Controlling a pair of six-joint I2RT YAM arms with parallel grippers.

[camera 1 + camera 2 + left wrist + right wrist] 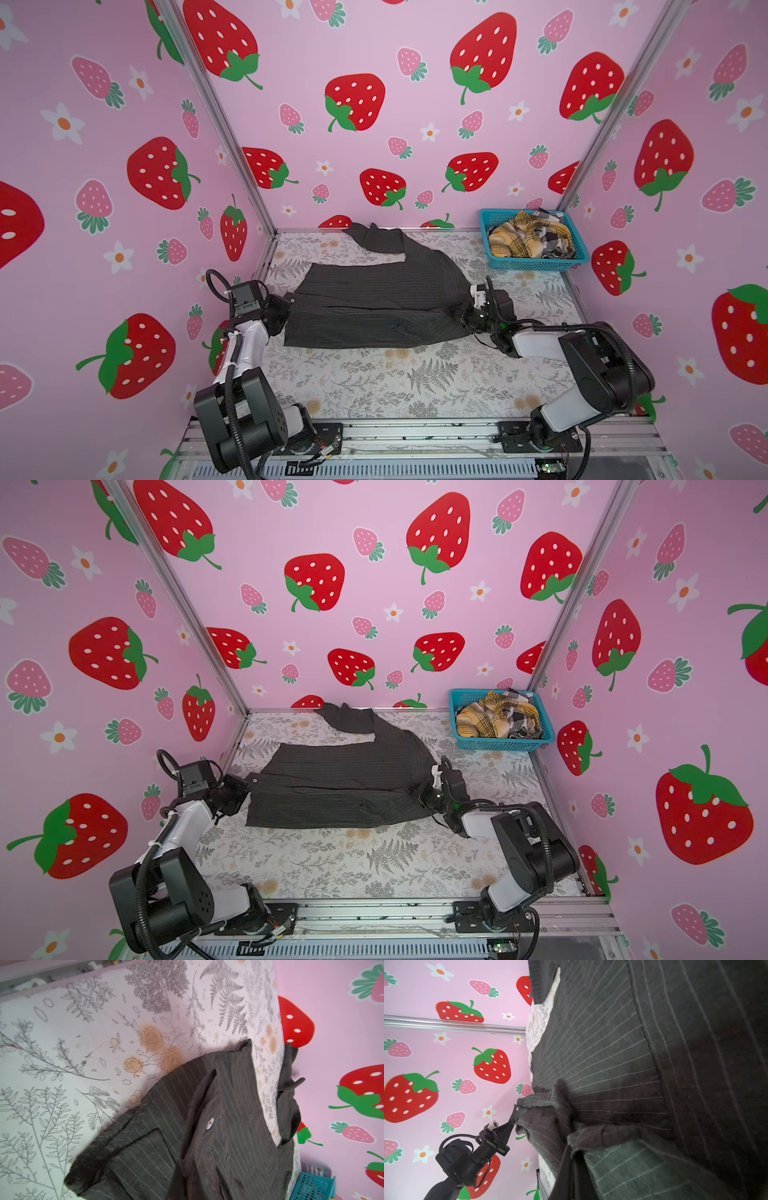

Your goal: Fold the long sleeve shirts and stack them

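Note:
A dark charcoal pinstriped long sleeve shirt lies spread across the middle of the table, one sleeve reaching the back wall. My left gripper is shut on the shirt's left edge; the right wrist view shows its fingertips pinching the hem by a small button. My right gripper is shut on the shirt's right edge, its jaws mostly buried in cloth. In the left wrist view the striped cloth covers that gripper's jaws.
A teal basket stands at the back right corner and holds a crumpled mustard plaid shirt and a black-white check shirt. The floral table top runs in front of the shirt. Pink strawberry walls close in three sides.

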